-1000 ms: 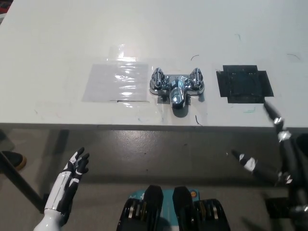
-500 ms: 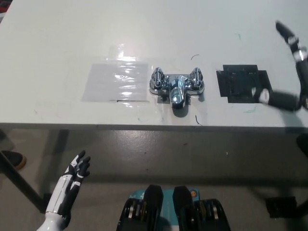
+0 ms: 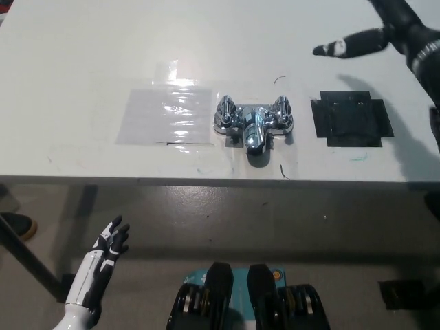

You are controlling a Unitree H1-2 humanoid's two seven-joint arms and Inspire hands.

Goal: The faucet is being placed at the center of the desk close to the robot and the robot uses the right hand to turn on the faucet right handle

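Near the front edge of the desk (image 3: 82,55), roughly midway across, the chrome faucet (image 3: 253,124) stands with its spout (image 3: 254,139) pointing back toward me. I take that placement as deliberate: both handles are within a short reach, and the right handle (image 3: 282,110) faces my working side. The faucet seems to rest on a thin plate with clear film over it, probably to stop it sliding when a handle is twisted, though I can't confirm that it is fastened.

Up at the far right, my black right hand (image 3: 395,34) hovers above the desk, well apart from the faucet and beyond it. It is released and carries nothing. One finger (image 3: 344,47) stretches out toward the middle of the desk and another rises out of frame. Part of the hand is cut off by the picture's edge. From that height and position I judge the reach is not yet lined up; it must come down and inward to cup the right handle.

A black tape square (image 3: 350,120) lies between the hand's side and the faucet, and a clear plastic sheet (image 3: 165,115) lies just beside the left handle (image 3: 225,110).

My white left hand (image 3: 110,242) rests below the desk edge at lower left, spread and empty.
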